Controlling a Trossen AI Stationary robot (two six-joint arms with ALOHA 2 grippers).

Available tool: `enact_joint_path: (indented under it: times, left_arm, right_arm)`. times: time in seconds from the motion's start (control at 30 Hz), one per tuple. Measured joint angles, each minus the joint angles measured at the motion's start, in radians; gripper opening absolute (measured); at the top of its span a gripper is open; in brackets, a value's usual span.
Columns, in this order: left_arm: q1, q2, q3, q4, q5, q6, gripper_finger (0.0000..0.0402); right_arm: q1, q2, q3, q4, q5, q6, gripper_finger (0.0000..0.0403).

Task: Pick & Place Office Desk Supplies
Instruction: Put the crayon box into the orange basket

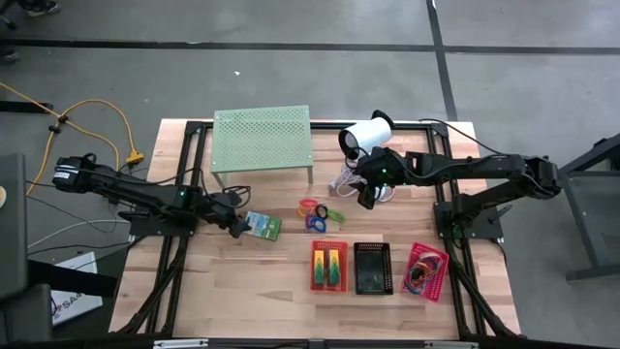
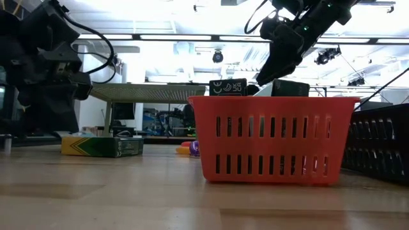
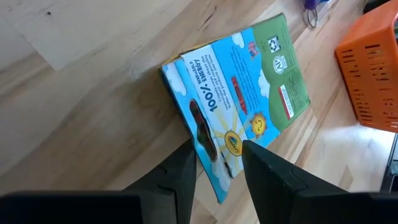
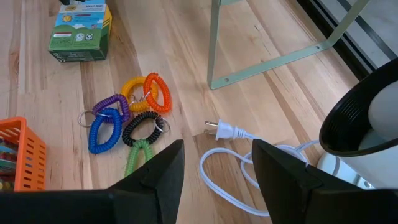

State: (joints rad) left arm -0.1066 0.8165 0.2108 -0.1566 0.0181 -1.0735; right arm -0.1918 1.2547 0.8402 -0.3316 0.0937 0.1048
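Green pack (image 1: 262,226): high view, you've got it flat on the table left of the red basket (image 1: 329,265), which already holds two packs; coil loops (image 1: 318,213) still loose.
Low view: right gripper (image 2: 281,57) hangs above the baskets.
Left wrist: left gripper (image 3: 217,163) jaws straddle the pack edge, narrow gap, not clamped.
Right wrist: jaws apart, empty, over the white cord.

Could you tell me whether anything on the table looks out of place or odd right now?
Only the white cylinder's cord: it lies unplugged in a loose loop by the coil loops. The left gripper straddles the green pack; the right gripper hangs open over the cord.
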Motion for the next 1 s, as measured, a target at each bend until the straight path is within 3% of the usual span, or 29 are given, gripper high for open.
enact_joint_path:
  times: [0.4, 0.73, 1.0]
  left_arm:
    - [-0.021, 0.0, 0.0, 0.0, 0.031, -0.018, 0.0121]
    - [-0.021, 0.0, 0.0, 0.0, -0.006, 0.011, 0.0052]
    - [-0.021, 0.0, 0.0, 0.001, -0.011, 0.026, 0.0041]
  right_arm:
    - [0.0, 0.0, 0.0, 0.0, 0.0, 0.0, 0.0176]
    - [0.0, 0.0, 0.0, 0.0, 0.0, 0.0, 0.0176]
    - [0.0, 0.0, 0.0, 0.0, 0.0, 0.0, 0.0176]
